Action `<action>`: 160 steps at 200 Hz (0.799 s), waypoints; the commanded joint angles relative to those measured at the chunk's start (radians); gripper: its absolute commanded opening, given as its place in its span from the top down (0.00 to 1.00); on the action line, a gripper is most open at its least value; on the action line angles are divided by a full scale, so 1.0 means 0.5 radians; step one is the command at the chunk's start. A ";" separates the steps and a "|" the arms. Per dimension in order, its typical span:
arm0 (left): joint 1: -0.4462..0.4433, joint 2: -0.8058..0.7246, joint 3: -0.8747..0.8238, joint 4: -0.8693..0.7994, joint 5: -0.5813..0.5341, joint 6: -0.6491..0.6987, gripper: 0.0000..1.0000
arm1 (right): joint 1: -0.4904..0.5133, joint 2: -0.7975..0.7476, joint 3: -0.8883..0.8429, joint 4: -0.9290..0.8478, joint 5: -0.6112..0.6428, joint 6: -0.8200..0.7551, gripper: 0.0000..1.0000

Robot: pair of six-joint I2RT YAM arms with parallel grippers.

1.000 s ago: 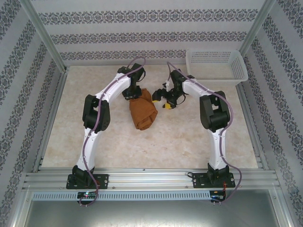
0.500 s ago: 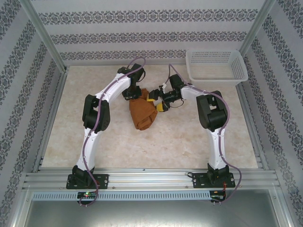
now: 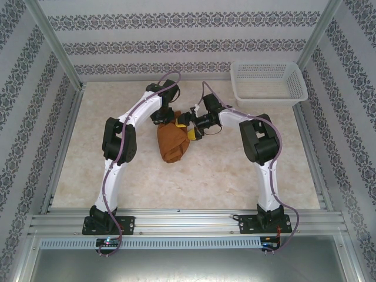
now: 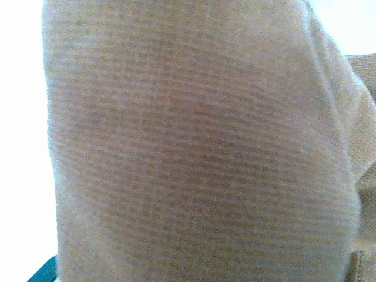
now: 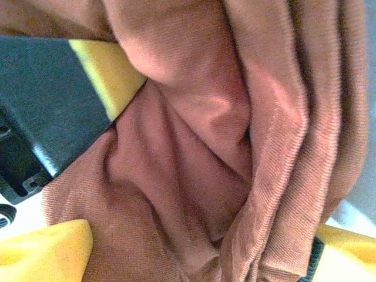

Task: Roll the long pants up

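Lying at the centre of the pale marbled tabletop (image 3: 235,176), the rust-brown cloth long pants (image 3: 172,144) form a compact bundle. The left gripper (image 3: 165,119) sits at its upper end, grip impossible to tell. The right gripper (image 3: 190,127), at its upper right, is spread wide, with cloth between its yellow pads (image 5: 108,73).

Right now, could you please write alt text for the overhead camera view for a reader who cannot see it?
Bunched rust-brown pants lie in the middle of the table, both robot arms bent inward over their far end: the left tool at the top, the right tool against the right side. A white basket sits at the far right corner.
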 commanded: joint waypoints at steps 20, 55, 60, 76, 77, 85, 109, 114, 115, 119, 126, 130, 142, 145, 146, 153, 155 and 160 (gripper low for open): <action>-0.026 0.230 -0.145 -0.215 -0.228 0.024 1.00 | 0.126 -0.193 0.034 0.012 -0.136 0.005 0.13; -0.030 0.228 -0.146 -0.210 -0.221 0.027 1.00 | 0.115 -0.198 0.061 0.033 -0.168 0.044 0.13; -0.031 0.228 -0.145 -0.212 -0.219 0.027 1.00 | 0.112 -0.201 0.062 0.034 -0.170 0.044 0.13; -0.031 0.222 -0.151 -0.212 -0.214 0.027 1.00 | 0.090 -0.219 0.061 -0.003 -0.164 0.016 0.13; -0.030 0.222 -0.152 -0.212 -0.214 0.027 1.00 | 0.089 -0.220 0.063 -0.011 -0.161 0.009 0.12; -0.032 0.222 -0.152 -0.215 -0.219 0.029 1.00 | 0.073 -0.231 0.062 -0.043 -0.153 -0.022 0.12; -0.032 0.223 -0.152 -0.212 -0.217 0.033 1.00 | 0.055 -0.241 0.057 -0.113 -0.203 -0.087 0.13; -0.032 0.222 -0.152 -0.212 -0.219 0.033 1.00 | 0.054 -0.246 0.051 -0.116 -0.212 -0.095 0.12; -0.032 0.223 -0.152 -0.212 -0.218 0.033 1.00 | 0.052 -0.248 0.049 -0.114 -0.215 -0.096 0.12; -0.032 0.222 -0.152 -0.213 -0.216 0.033 1.00 | 0.047 -0.253 0.040 -0.106 -0.223 -0.095 0.12; -0.034 0.219 -0.153 -0.213 -0.214 0.030 1.00 | 0.042 -0.261 0.022 -0.094 -0.234 -0.093 0.12; -0.035 0.219 -0.152 -0.212 -0.214 0.030 1.00 | 0.036 -0.269 0.015 -0.085 -0.238 -0.090 0.12; -0.040 0.214 -0.153 -0.212 -0.212 0.025 1.00 | 0.021 -0.282 -0.008 -0.082 -0.247 -0.093 0.12; -0.038 0.213 -0.152 -0.212 -0.212 0.026 1.00 | 0.020 -0.285 -0.011 -0.082 -0.248 -0.095 0.12; -0.038 0.212 -0.152 -0.212 -0.213 0.025 1.00 | 0.020 -0.284 -0.011 -0.081 -0.248 -0.095 0.12; -0.042 0.212 -0.152 -0.212 -0.212 0.021 1.00 | 0.021 -0.277 -0.009 -0.104 -0.252 -0.108 0.12; -0.042 0.212 -0.152 -0.212 -0.213 0.021 1.00 | 0.023 -0.273 -0.006 -0.121 -0.255 -0.116 0.12; -0.043 0.214 -0.149 -0.212 -0.212 0.018 1.00 | 0.027 -0.259 0.012 -0.175 -0.257 -0.152 0.12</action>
